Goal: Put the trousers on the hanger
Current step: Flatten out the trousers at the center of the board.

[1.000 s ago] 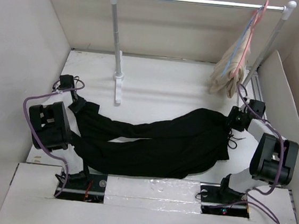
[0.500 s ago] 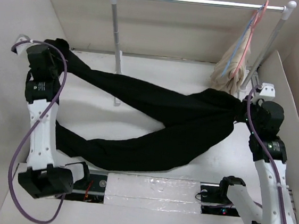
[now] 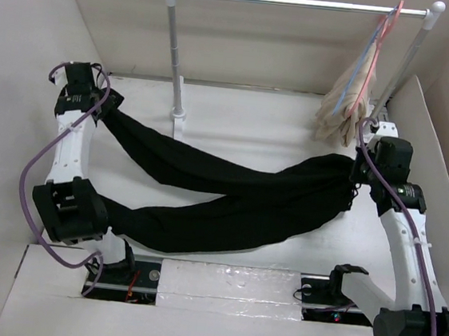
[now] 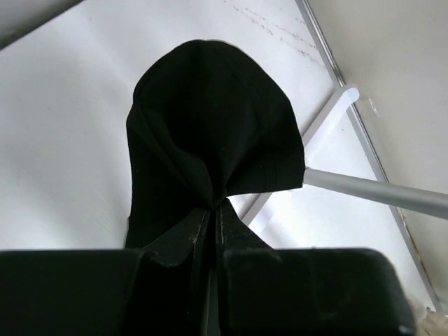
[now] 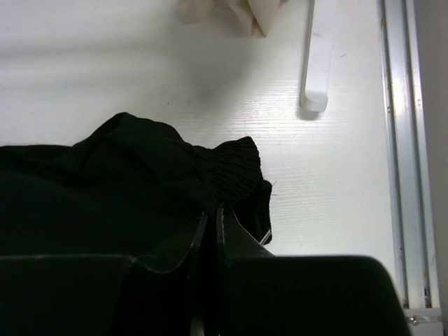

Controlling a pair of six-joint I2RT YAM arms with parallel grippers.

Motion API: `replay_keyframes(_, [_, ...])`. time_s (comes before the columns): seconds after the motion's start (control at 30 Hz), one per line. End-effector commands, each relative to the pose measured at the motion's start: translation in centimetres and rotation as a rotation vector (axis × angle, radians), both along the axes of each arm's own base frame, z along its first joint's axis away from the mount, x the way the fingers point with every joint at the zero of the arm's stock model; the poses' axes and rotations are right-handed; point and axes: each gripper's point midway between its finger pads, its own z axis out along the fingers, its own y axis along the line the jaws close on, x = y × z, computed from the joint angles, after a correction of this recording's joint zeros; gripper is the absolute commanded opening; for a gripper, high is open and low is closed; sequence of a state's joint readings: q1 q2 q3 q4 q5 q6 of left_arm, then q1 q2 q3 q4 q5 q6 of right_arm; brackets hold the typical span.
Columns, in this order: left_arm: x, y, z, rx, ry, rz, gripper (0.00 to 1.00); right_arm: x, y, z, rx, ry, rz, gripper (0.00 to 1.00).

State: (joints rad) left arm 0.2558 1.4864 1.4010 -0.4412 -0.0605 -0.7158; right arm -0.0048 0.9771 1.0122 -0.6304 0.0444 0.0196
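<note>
Trousers (image 3: 230,193) strung between both pincers, hanger (image 3: 368,51) at far right
The trousers run left to right over the bench (image 3: 252,131). One leg end is clenched in the left pincer (image 3: 103,103) and the waistband in the right pincer (image 3: 356,175). The hanger hangs on the rail (image 3: 298,2), beyond the right pincer, the nearer arm.

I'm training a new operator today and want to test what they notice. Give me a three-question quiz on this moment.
1. True or false: the left pincer and the right pincer are both shut on the trousers.
2. The light-blue hanger is: A) hooked on the rail B) lying on the table C) in the right pincer.
3. How many trouser legs does the left pincer hold?
Key: 1 true; 2 A; 3 one.
</note>
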Motion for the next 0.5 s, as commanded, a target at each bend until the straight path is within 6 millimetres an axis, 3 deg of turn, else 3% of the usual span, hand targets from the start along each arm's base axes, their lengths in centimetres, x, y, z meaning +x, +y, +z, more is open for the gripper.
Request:
replay_keyframes(0.0, [1.1, 0.2, 9.5, 0.058, -0.207, -0.019, 0.00, 0.4, -0.5, 6.1, -0.036, -0.154, 0.009, 0.00])
replay_keyframes(0.07, [1.2, 0.2, 9.7, 0.066, -0.202, -0.027, 0.00, 0.2, -0.4, 5.8, -0.034, -0.148, 0.012, 0.00])
replay_keyframes(0.17, [1.1, 0.8, 6.6, 0.078, -0.095, -0.018, 0.00, 0.4, -0.4, 3.7, -0.013, -0.125, 0.016, 0.00])
replay_keyframes(0.2, [0.9, 1.1, 4.7, 0.074, -0.041, -0.008, 0.00, 0.6, -0.8, 3.1, -0.008, -0.111, 0.001, 0.00])
replay_keyframes(0.3, [0.1, 0.7, 2.5, 0.064, -0.025, -0.012, 0.00, 1.5, -0.5, 2.9, 0.017, -0.122, 0.024, 0.00])
replay_keyframes(0.37, [1.1, 0.4, 4.3, 0.041, -0.100, -0.033, 0.00, 2.4, -0.9, 4.5, 0.013, -0.157, 0.016, 0.00])
replay_keyframes(0.43, [2.2, -0.4, 5.3, -0.001, -0.119, -0.076, 0.00, 3.5, -1.1, 4.9, 0.022, -0.135, 0.014, 0.00])
replay_keyframes(0.47, [3.0, -0.5, 7.9, -0.005, -0.172, -0.081, 0.00, 3.8, -1.1, 6.7, 0.023, -0.159, 0.016, 0.00])
